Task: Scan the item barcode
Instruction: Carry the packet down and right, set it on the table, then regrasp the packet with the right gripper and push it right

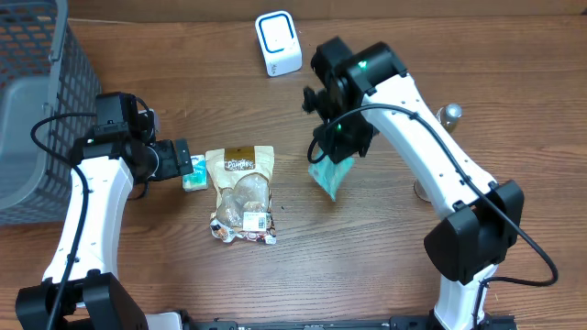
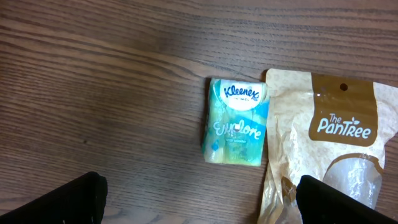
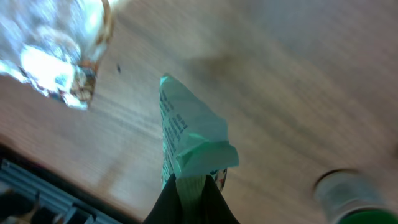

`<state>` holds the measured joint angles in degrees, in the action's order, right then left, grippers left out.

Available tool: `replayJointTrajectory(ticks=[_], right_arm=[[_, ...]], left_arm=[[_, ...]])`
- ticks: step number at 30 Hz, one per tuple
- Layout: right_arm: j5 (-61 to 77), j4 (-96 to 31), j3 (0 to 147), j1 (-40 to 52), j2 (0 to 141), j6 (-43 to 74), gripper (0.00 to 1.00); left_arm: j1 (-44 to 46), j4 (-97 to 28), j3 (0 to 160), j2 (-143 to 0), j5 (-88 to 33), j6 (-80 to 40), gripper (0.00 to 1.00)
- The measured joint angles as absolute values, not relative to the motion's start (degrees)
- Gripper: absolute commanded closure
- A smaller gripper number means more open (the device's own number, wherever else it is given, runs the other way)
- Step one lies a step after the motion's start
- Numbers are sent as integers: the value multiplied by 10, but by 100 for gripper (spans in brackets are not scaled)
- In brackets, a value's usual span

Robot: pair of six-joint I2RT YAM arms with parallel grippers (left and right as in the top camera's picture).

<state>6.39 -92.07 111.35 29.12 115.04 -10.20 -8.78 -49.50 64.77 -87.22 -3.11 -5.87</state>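
Observation:
My right gripper (image 1: 337,145) hangs above the table's middle, shut on the top edge of a teal packet (image 1: 330,176) that dangles below it. In the right wrist view the packet (image 3: 189,134) shows fine print along one side, and the dark fingers (image 3: 168,202) pinch its folded end. A white scanner (image 1: 278,43) with a blue ring stands at the back, apart from the packet. My left gripper (image 1: 183,161) stands open, low over the table beside a Kleenex pack (image 2: 235,121), with nothing between its fingers (image 2: 74,199).
A tan Pantree pouch (image 1: 241,192) lies flat next to the Kleenex pack (image 1: 193,174). A grey basket (image 1: 37,101) fills the left edge. A metallic bottle (image 1: 448,115) stands at the right, behind the right arm.

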Motion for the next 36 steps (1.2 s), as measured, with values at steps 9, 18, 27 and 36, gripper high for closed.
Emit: replayJointTrajectory(ticks=[9,18,27,36], right_arm=[[41,-886,990,251,1150,-79,96],[16,-844,969,206,1150,-60,19],[17,-766,969,194,1150,4,0],[118,-736,969,202,1150,152,74]], left_arm=[[-88,-495,648,-872,-31,-59,0],[-88,-495,648,-872,-31,-59,1],[-88,-495,648,-872,-31,-59,0],[-88,-495,648,-872,-31,-59,0]])
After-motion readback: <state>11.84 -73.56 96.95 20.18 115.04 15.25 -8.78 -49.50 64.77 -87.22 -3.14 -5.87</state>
